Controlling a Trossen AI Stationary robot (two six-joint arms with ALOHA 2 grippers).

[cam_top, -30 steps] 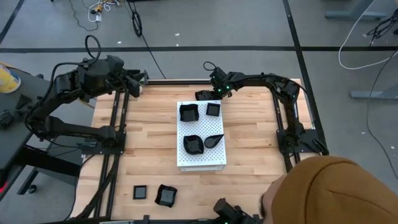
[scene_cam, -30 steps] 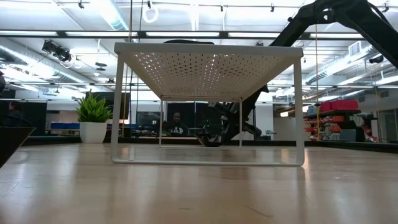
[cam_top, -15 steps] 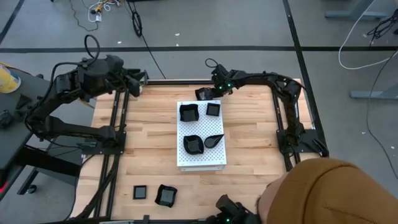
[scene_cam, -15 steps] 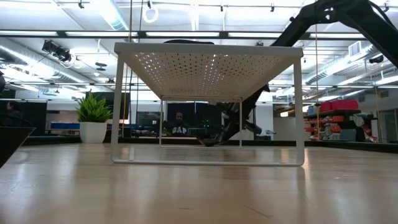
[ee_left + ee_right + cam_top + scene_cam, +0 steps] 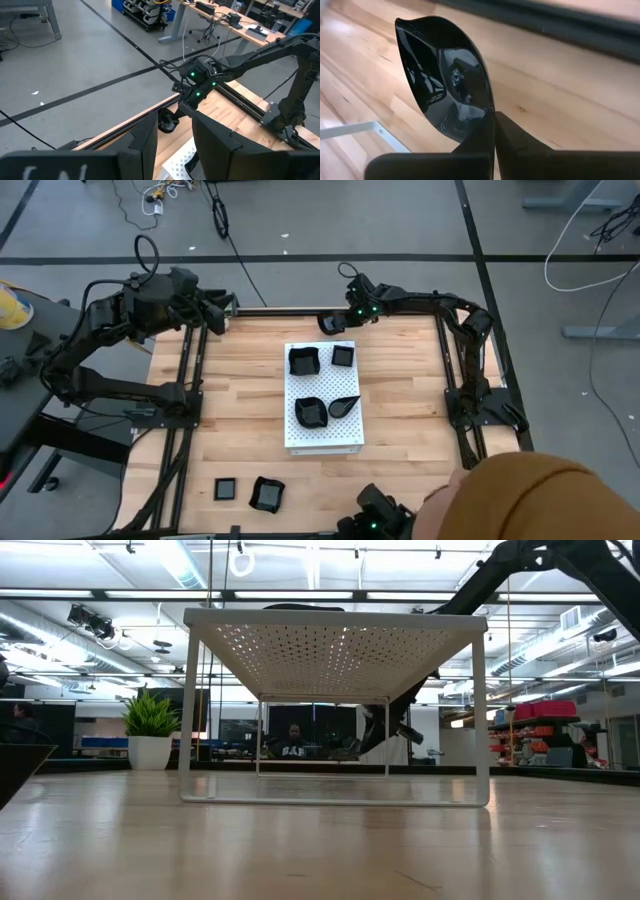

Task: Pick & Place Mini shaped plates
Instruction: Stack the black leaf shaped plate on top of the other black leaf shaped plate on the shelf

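My right gripper (image 5: 340, 321) is above the table's far edge, just beyond the white perforated board (image 5: 325, 436), and is shut on a glossy black leaf-shaped mini plate (image 5: 445, 82). The same plate (image 5: 327, 323) shows small in the high view. Several other black mini plates lie flat on the board, among them a wavy one (image 5: 303, 360) and a square one (image 5: 343, 356). Two more (image 5: 226, 489) (image 5: 266, 493) rest on the table near its near-left corner. My left gripper (image 5: 172, 135) waits open at the far-left corner. My right gripper pinches the leaf-shaped plate by its rim (image 5: 486, 111) between the two fingers (image 5: 515, 135). The plate stands on edge beyond the fingertips, its hollow face toward the camera. It is lifted clear above the wood of the table.
The white board stands on thin legs (image 5: 186, 710) in the middle of the table (image 5: 400, 400). A person's head in a brown cap (image 5: 540, 495) leans over the near-right corner. A potted plant (image 5: 150, 730) stands beyond the table. Bare wood lies left and right of the board.
My right gripper has risen from table level beside the board's far end and drawn a little toward the far edge, carrying the leaf-shaped plate clear of the wood. The person's head at the near-right corner has shifted.
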